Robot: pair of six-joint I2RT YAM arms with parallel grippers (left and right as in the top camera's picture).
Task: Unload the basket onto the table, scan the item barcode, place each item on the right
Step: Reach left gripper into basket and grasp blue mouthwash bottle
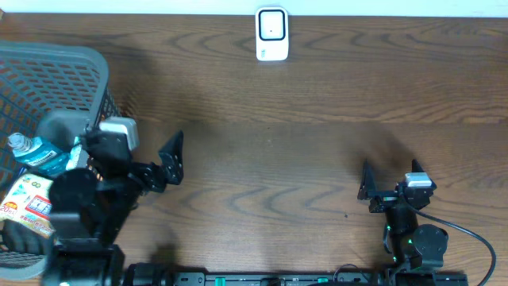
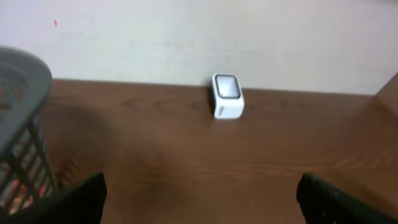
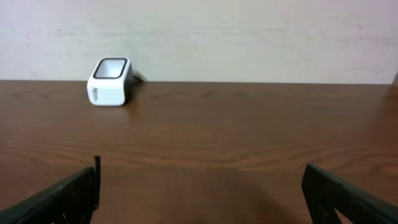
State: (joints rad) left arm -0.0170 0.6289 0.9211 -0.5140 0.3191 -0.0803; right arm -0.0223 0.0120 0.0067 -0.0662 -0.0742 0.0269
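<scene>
A white barcode scanner (image 1: pixel 271 34) stands at the far edge of the wooden table, also seen in the left wrist view (image 2: pixel 227 96) and the right wrist view (image 3: pixel 111 82). Items lie in the grey basket (image 1: pixel 87 67) at the left: a blue bottle (image 1: pixel 36 152) and a printed snack packet (image 1: pixel 28 202). Just right of the basket, my left gripper (image 1: pixel 173 159) is open with nothing between its fingers (image 2: pixel 202 196). Near the front right, my right gripper (image 1: pixel 390 176) also stands open and empty (image 3: pixel 202 193). Both point toward the far edge.
The basket wall (image 2: pixel 22 137) shows at the left edge of the left wrist view. A pale wall runs behind the table's far edge. Bare wood lies between the two grippers and the scanner.
</scene>
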